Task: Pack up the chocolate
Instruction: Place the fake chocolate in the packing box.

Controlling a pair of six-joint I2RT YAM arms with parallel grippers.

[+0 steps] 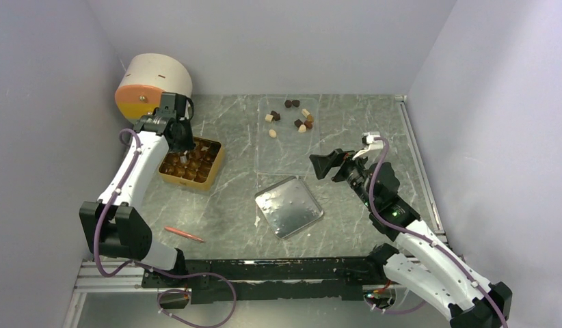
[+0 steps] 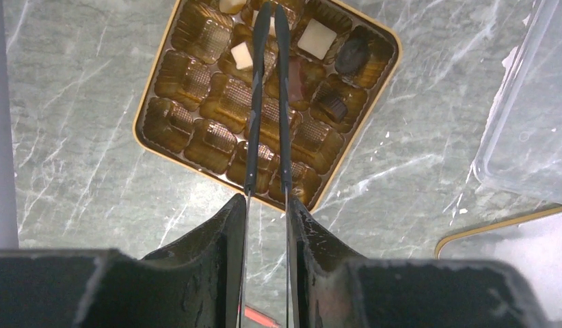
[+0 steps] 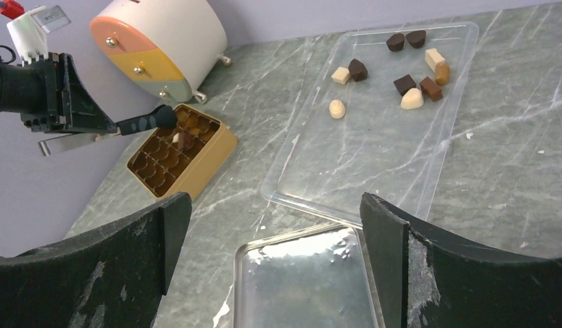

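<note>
Several chocolate pieces (image 1: pixel 292 119), dark, brown and cream, lie at the far end of a clear plastic tray (image 1: pixel 285 160); the right wrist view shows these chocolates (image 3: pixel 405 83) too. A golden compartment box (image 1: pixel 211 171) holds a few pieces, such as a cream one (image 2: pixel 316 38) and a dark one (image 2: pixel 350 55). My left gripper (image 2: pixel 266 198) is shut on long black-tipped tweezers (image 2: pixel 254 123) whose tips hover close together over the box's far cells. Whether the tips hold a piece I cannot tell. My right gripper (image 1: pixel 323 164) stands wide open and empty.
A silver tin lid (image 1: pixel 289 205) lies below the right gripper, near the clear tray's front edge. A round white-and-orange container (image 1: pixel 152 85) stands at the back left behind the box. A red pen (image 1: pixel 184 234) lies near the left arm's base. Walls close in on three sides.
</note>
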